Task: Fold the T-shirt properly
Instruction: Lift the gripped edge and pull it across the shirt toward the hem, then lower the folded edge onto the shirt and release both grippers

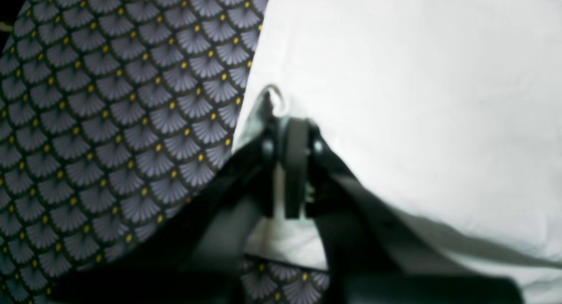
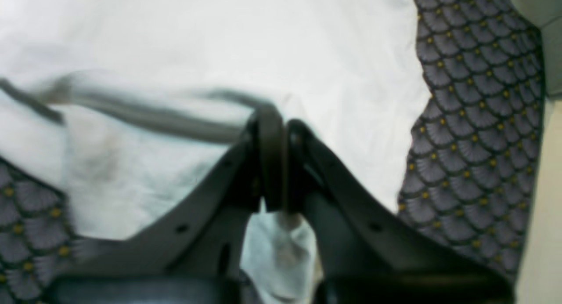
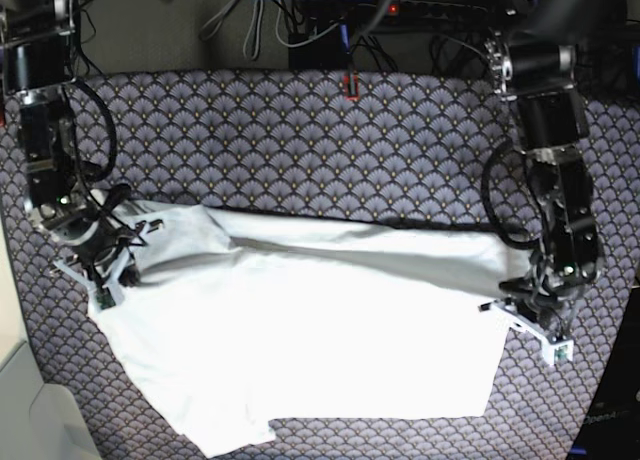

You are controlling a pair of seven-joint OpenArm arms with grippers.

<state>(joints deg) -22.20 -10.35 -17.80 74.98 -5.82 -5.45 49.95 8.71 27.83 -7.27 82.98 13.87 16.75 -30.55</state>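
A plain white T-shirt (image 3: 310, 340) lies spread and wrinkled across the middle of the patterned tabletop (image 3: 300, 140), its upper edge folded over, one sleeve pointing toward the tabletop's near edge.

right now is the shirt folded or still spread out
Partly folded: the T-shirt has its top edge doubled over across the patterned table cover, with the rest spread flat and one sleeve showing at the bottom.
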